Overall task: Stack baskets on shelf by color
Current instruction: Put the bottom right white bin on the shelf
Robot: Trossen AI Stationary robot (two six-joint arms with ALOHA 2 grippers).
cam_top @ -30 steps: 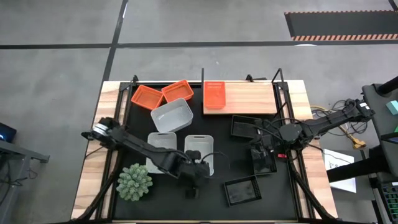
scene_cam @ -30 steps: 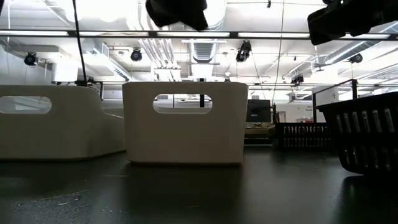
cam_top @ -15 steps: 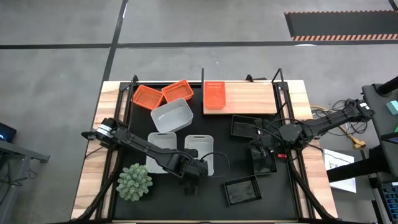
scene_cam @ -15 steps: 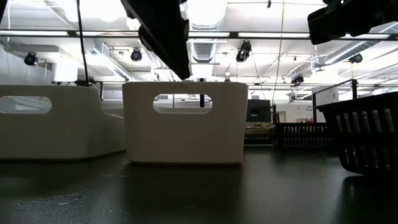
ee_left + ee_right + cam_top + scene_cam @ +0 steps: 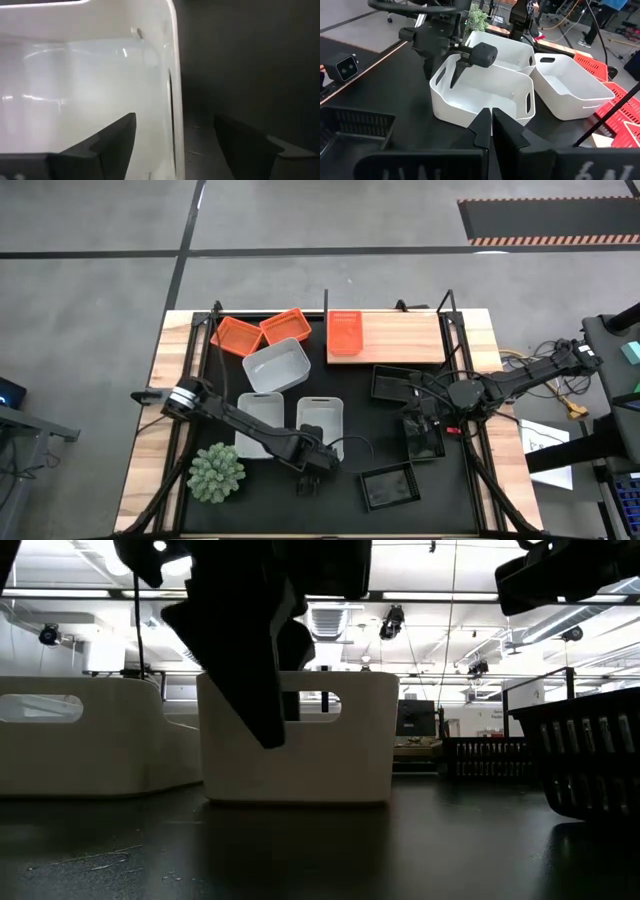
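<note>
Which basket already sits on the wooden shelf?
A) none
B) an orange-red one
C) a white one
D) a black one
B: in the high view a single orange-red basket lies at the left end of the shelf; the white and black baskets are all on the black mat.

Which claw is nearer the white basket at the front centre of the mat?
The left claw: it is open at the white basket, one finger inside its near wall and one outside. The right claw is shut, off to the side over the black baskets.
</note>
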